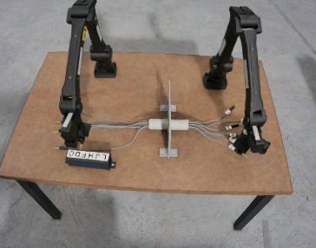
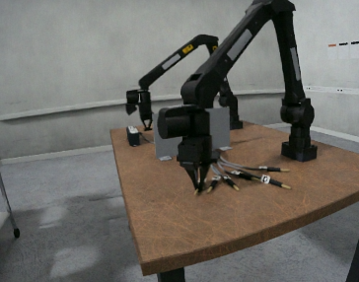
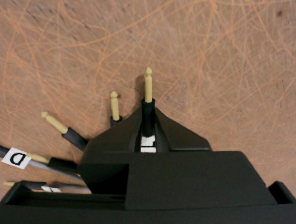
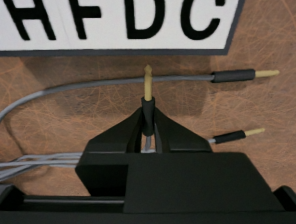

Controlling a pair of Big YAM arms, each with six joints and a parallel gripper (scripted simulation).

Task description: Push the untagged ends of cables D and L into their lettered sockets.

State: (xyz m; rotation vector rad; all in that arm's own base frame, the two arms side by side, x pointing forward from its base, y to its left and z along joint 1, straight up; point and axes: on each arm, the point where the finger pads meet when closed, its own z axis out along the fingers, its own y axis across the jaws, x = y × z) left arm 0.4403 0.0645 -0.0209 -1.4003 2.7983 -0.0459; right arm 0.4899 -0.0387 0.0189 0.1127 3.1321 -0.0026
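While a tagged plug [image 1: 245, 155] [image 2: 196, 192] [image 3: 148, 112] is grasped by the left end effector [image 1: 241, 150] [image 2: 198, 188] [image 3: 148, 112], another plug [image 1: 81, 146] [image 4: 148, 112] is grasped by the right end effector [image 1: 79, 143] [image 2: 148, 128] [image 4: 148, 112].
Ahead, a narrow gap is left before the junction box [image 1: 88, 162] [image 2: 133, 137] [image 4: 107, 30].

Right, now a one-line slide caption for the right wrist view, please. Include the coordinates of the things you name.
Right hand [image 4: 148, 111] shut on an untagged plug [image 4: 147, 117], its tip pointing towards the junction box [image 4: 112, 52] lettered H, F, D, C.

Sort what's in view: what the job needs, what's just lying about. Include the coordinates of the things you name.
Job:
- junction box [image 1: 89, 164] [image 2: 134, 138] [image 4: 110, 30]
- conduit [image 1: 156, 124]
- D tag [image 3: 16, 158], marking one cable's tagged end
- two held plugs [image 3: 148, 112] [image 4: 148, 112], letters uncertain

Just about:
- trolley [image 2: 4, 197]
- wall sheets [image 2: 342, 50]
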